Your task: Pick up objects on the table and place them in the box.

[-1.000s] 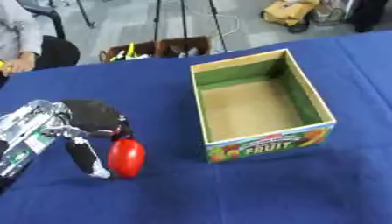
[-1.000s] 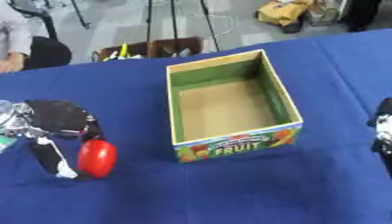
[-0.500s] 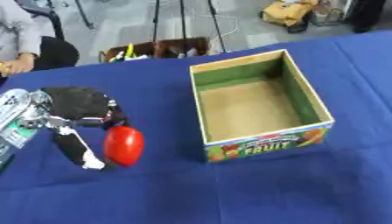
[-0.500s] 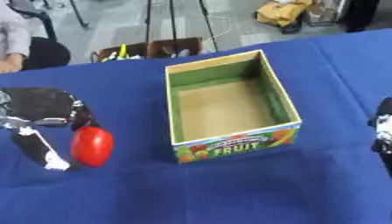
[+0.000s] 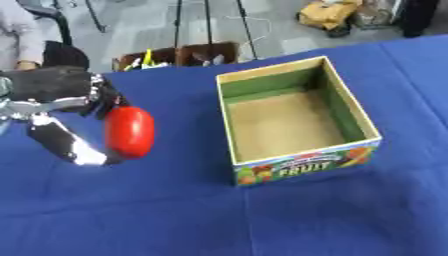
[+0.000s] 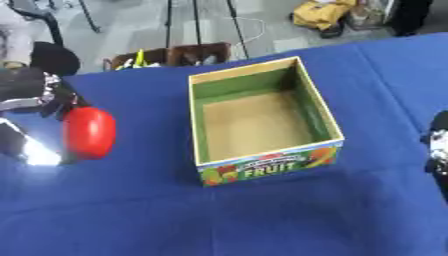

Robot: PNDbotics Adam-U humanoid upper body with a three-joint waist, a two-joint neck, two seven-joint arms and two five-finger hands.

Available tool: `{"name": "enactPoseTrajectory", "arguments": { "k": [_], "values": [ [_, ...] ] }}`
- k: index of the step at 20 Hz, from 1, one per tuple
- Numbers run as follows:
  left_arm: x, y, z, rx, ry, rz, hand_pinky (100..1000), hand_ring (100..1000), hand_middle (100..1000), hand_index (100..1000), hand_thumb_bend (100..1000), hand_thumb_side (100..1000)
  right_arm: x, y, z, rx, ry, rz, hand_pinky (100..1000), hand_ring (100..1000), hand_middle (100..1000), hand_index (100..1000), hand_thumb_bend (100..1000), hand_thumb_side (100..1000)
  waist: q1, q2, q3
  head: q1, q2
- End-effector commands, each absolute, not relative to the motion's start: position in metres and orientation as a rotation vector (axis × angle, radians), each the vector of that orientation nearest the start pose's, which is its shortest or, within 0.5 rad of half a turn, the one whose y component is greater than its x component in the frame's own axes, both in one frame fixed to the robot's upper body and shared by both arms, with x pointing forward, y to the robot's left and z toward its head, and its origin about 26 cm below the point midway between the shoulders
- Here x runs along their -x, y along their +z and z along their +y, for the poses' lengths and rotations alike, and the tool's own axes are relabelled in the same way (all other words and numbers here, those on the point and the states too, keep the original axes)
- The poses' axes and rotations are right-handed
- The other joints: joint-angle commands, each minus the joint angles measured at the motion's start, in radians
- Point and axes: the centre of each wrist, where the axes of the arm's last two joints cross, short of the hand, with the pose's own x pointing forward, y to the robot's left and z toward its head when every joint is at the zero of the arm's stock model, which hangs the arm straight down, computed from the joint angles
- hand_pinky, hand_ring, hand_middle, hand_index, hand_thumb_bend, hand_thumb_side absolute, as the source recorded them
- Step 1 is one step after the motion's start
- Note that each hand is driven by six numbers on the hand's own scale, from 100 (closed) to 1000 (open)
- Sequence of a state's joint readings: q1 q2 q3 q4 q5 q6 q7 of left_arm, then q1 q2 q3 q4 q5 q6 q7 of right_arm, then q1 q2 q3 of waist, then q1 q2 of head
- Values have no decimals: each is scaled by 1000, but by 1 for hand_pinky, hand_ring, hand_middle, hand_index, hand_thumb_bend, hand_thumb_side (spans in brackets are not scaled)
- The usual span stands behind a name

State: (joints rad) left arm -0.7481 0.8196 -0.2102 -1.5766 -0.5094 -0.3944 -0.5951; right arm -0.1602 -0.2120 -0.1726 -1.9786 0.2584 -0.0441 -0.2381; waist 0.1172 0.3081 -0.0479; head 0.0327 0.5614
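Red object [image 5: 129, 131] upright, long axis vertical

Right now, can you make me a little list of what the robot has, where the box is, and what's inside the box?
left hand: at the left, fingers curled round the red object
red object: smooth, oval, held to the left of the box
box: open cardboard box, green inside walls, FRUIT printed on its front
inside the box: nothing visible, only the brown floor
right hand: only a part shows at the right edge
table: blue cloth

A blue tablecloth [image 5: 262, 215] covers the table; beyond its far edge stand a brown crate [image 5: 188, 54] and a yellow bag [image 6: 325, 14].
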Motion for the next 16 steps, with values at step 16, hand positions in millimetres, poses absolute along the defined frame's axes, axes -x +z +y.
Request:
{"name": "enactPoseTrajectory", "arguments": {
  "k": [16],
  "values": [
    [-381,326,333,1170,2479,2373,100,295,349,489,100,630,-283,168,-302,696,29,-2227,230,100,226,436,148,721,-4,-15,-3,17,-8]
  ]
}}
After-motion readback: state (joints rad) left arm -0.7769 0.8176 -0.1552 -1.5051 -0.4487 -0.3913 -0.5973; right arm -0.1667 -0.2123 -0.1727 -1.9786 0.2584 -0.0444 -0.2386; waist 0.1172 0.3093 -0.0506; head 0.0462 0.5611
